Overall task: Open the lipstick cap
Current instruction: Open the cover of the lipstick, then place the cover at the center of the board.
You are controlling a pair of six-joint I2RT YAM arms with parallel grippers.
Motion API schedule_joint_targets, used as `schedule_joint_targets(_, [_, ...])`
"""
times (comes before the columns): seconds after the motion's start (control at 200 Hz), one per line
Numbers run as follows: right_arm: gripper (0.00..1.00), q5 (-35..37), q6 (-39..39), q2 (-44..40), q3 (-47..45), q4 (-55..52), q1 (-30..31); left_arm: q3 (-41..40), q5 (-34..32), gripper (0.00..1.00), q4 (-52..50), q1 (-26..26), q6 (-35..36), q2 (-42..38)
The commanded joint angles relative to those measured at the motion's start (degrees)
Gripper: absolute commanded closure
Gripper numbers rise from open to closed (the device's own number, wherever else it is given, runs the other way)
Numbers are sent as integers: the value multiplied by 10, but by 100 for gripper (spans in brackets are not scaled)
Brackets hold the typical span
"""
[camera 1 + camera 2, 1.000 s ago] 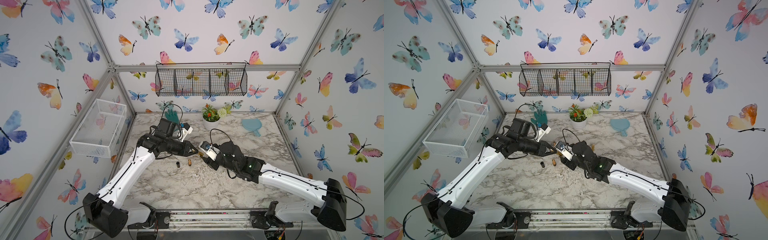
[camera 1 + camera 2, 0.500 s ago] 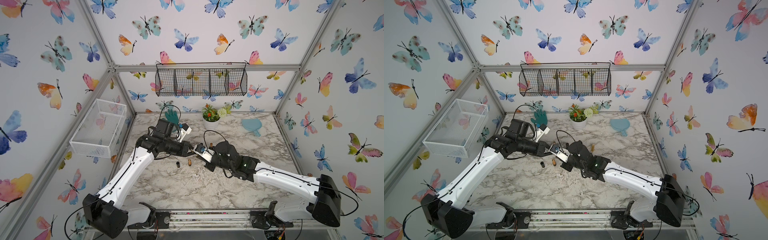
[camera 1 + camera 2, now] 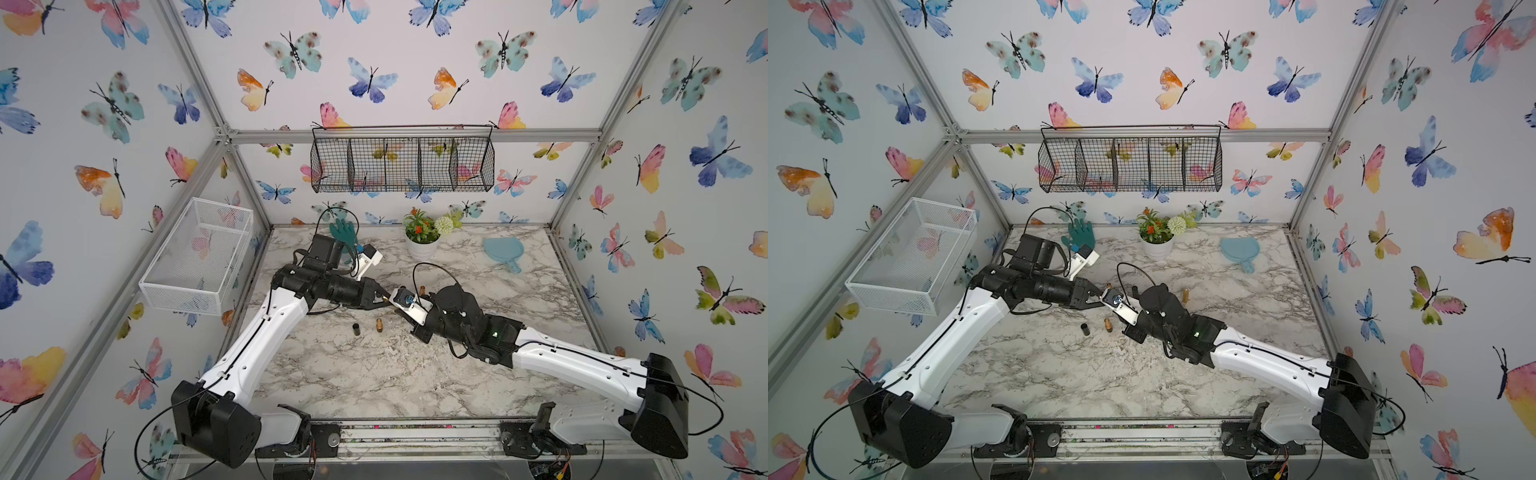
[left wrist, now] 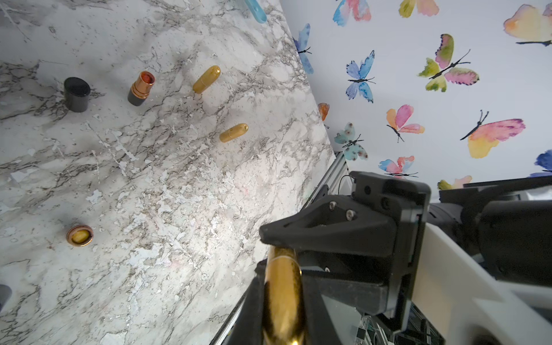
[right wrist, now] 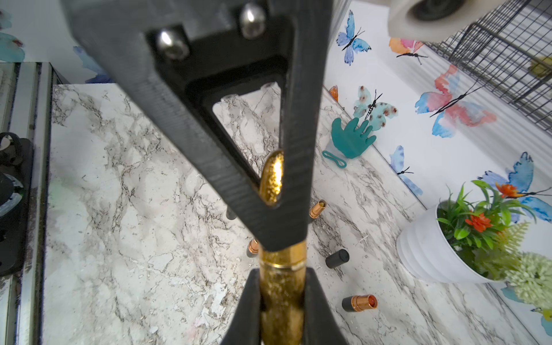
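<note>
the right pincer (image 5: 282, 286), a second ago apart from the left pincer (image 4: 282, 286), has come up against it and closed; both now clamp the glittery gold lipstick tube (image 5: 282, 258) held between them, above the marble desk (image 3: 374, 374).

1. Both top views look from high at the front, above the arm bases, down and toward the back wall. They are far enough off to take in the whole counter (image 3: 374, 374), the left arm (image 3: 266, 336), the right arm (image 3: 573, 361) and the wire basket (image 3: 402, 160).
2. They share nearly the same scene, shifted slightly sideways.
3. The left wrist view sits close behind the left tool (image 4: 282, 280), facing across the counter toward the right-hand wall.
4. The right wrist view sits close behind the right tool (image 5: 282, 277), facing the back wall and the potted plant (image 5: 433, 248).
5. Both wrist views share the gold lipstick (image 4: 282, 298) between the tools, very near the lens, and the open copper lipstick (image 4: 140, 89) farther off.
</note>
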Motion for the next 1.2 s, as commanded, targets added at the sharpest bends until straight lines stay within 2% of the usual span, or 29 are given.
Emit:
schedule_joint_targets(0.0, [98, 79, 19, -27, -27, -71, -11, 12, -61, 100, -21, 63, 4, 1])
schedule_joint_targets(0.135, [98, 93, 22, -31, -35, -84, -11, 12, -60, 100, -11, 91, -7, -8])
schedule_joint_targets(0.29, [98, 107, 28, -47, -38, -84, -11, -1, -59, 100, 25, 82, -29, -7])
schedule_joint_targets(0.39, [98, 122, 36, -66, -32, -88, -11, -19, -154, 100, 65, 24, -57, 7])
schedule_joint_targets(0.45, [98, 131, 40, -85, -30, -91, -12, -20, -215, 97, 78, -16, -67, 25])
schedule_joint_targets(0.566, [98, 144, 45, -127, -31, -96, -11, -27, -369, 97, 97, -94, -79, 62])
schedule_joint_targets(0.691, [98, 157, 49, -168, -40, -93, -11, -55, -446, 97, 141, -156, -85, 108])
schedule_joint_targets(1.006, [98, 167, 56, -163, -41, -112, -11, -40, -517, 94, 173, -230, -72, 263])
schedule_joint_targets(1.196, [98, 164, 56, -161, -47, -104, -11, -42, -520, 90, 183, -244, -70, 295])
